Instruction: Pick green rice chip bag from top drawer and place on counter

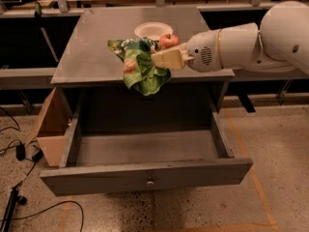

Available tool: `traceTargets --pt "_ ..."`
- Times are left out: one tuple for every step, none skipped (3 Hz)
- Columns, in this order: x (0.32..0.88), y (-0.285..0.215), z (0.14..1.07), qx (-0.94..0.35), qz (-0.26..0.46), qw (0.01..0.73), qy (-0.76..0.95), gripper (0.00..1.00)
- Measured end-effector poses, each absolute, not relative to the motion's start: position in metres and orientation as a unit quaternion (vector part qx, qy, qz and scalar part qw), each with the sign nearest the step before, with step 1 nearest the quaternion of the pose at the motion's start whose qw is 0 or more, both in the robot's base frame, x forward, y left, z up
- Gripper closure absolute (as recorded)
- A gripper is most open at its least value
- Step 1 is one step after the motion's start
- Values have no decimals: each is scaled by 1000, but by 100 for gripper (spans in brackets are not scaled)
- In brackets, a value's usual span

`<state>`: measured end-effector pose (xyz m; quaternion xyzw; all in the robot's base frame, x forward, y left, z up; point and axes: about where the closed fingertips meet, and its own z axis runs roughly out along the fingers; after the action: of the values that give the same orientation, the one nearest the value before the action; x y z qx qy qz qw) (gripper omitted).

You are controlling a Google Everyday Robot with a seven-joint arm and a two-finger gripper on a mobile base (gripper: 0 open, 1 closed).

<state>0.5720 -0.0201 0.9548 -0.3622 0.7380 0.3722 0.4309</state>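
My gripper (158,59) reaches in from the right and is shut on the green rice chip bag (137,66). The crinkled bag hangs from the fingers in the air over the front edge of the counter (96,42). Its lower end droops below the counter edge, above the back of the open top drawer (145,151). The drawer is pulled far out and its inside shows nothing in it. The drawer front carries a small metal knob (150,181) at centre.
A white bowl (152,30) and a red apple (168,40) sit on the counter just behind the bag. A cardboard box (50,129) leans at the cabinet's left. Cables (19,153) lie on the floor at left. Grey rails run behind the cabinet.
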Motion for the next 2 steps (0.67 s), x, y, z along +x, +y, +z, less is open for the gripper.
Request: traceTargets --pt "590 0 977 -377 377 454 714 100" --pt "622 35 973 -374 374 463 712 100"
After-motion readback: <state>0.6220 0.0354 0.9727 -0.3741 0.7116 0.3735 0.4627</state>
